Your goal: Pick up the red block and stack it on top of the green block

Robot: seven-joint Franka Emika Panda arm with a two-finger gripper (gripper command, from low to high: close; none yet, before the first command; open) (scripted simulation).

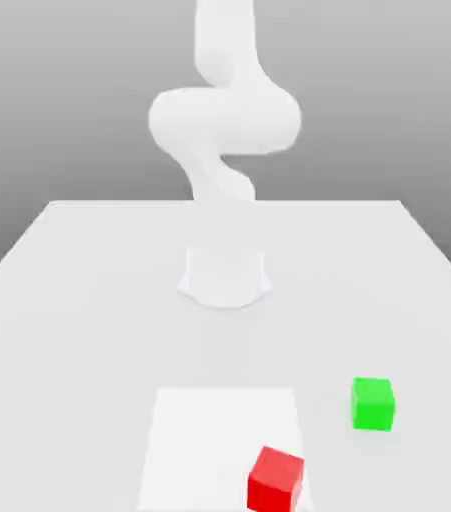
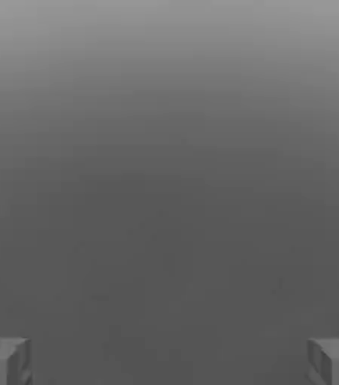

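The red block [image 1: 275, 481] rests on the table near the front edge, on the corner of a brighter white square patch [image 1: 219, 435]. The green block [image 1: 372, 404] stands on the table a little farther back, toward the exterior view's right, apart from the red one. In the hand view my gripper [image 2: 169, 365] is open, its two grey fingertips [image 2: 7, 361] spread far apart with nothing between them and only plain grey background ahead. The white arm [image 1: 224, 120] rises from its base and leaves the exterior view at the top.
The arm's round base [image 1: 225, 278] sits mid-table behind the blocks. The white table [image 1: 69, 300] spreads wide to both sides, its far edge behind the base.
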